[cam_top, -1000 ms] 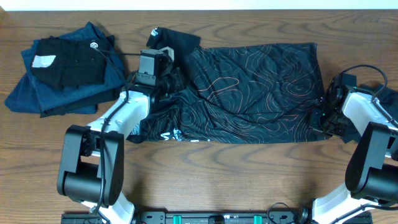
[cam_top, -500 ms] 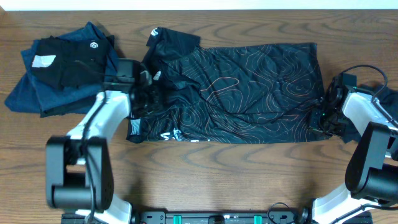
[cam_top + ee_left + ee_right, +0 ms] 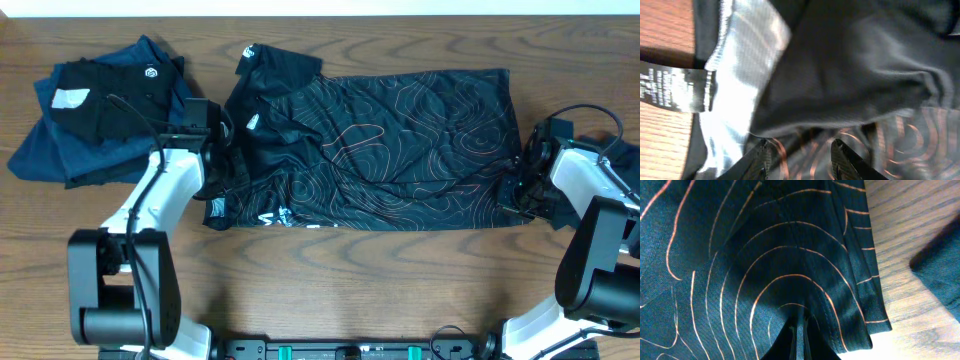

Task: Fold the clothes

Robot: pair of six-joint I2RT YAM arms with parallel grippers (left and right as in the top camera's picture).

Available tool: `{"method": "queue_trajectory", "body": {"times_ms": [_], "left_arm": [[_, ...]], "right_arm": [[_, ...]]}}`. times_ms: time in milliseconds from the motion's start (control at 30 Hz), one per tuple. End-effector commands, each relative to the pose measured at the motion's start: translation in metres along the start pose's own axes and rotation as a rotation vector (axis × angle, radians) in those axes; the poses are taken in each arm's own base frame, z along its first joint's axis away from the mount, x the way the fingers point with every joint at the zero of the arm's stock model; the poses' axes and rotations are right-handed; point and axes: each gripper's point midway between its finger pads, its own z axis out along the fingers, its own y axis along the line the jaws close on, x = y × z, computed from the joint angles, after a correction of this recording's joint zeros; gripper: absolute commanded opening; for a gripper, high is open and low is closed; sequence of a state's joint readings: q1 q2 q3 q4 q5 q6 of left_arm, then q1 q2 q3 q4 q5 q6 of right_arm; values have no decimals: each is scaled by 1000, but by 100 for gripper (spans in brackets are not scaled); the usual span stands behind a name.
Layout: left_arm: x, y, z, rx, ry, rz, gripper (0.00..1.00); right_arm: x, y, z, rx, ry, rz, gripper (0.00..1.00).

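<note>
Looking down on the black T-shirt (image 3: 400, 150), spread fairly flat across the middle of the wooden table (image 3: 350, 290), thin orange-white contour lines facing up, white lettering partly showing along the near edge at its left end. Pinches the shirt's right edge with the right gripper (image 3: 522, 185), jaws pressed together on a raised fold of the lined cloth, the fold running up from between the fingertips in the right wrist view, bare wood just beside the hem. Hovers the left gripper (image 3: 222, 160) over the rumpled left end of the shirt, beside the bunched sleeve, jaws standing apart and not closed on anything, patterned cloth showing in the gap between the two fingertips in the left wrist view. Shows there also a shiny pale label (image 3: 747, 75) sewn into plain dark cloth, and a small black printed tag (image 3: 665, 92) lying over the wood. Leaves a pile of folded garments (image 3: 100, 120), dark blue and black, at the far left of the table, just beside the left arm and apart from the shirt. Catches another dark cloth (image 3: 625, 150) at the right edge, behind the right arm.
</note>
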State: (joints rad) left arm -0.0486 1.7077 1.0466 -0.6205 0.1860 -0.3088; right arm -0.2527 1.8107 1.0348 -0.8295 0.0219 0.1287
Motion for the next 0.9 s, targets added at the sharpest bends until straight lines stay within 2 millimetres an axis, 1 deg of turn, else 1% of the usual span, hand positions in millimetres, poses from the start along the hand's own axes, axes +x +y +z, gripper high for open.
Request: {"method": "queue_trajectory", "body": {"times_ms": [0, 200, 300, 333, 467, 633, 767, 867], "left_arm": [[4, 20, 12, -106, 12, 18, 42], [11, 25, 27, -123, 59, 14, 42], [11, 26, 30, -125, 65, 13, 40], [11, 26, 29, -124, 64, 13, 35], [11, 26, 29, -124, 64, 17, 6], [8, 27, 24, -123, 56, 14, 6], [4, 33, 10, -122, 40, -14, 6], [6, 42, -1, -127, 41, -45, 6]], "right_arm": [[4, 2, -2, -3, -1, -14, 6], [4, 2, -2, -3, -1, -14, 6], [4, 2, -2, -3, 1, -14, 6], [4, 2, -2, -3, 1, -14, 6], [4, 2, -2, -3, 0, -14, 6], [4, 1, -2, 1, 0, -14, 5], [4, -4, -3, 31, -2, -14, 5], [3, -4, -3, 34, -3, -13, 4]]}}
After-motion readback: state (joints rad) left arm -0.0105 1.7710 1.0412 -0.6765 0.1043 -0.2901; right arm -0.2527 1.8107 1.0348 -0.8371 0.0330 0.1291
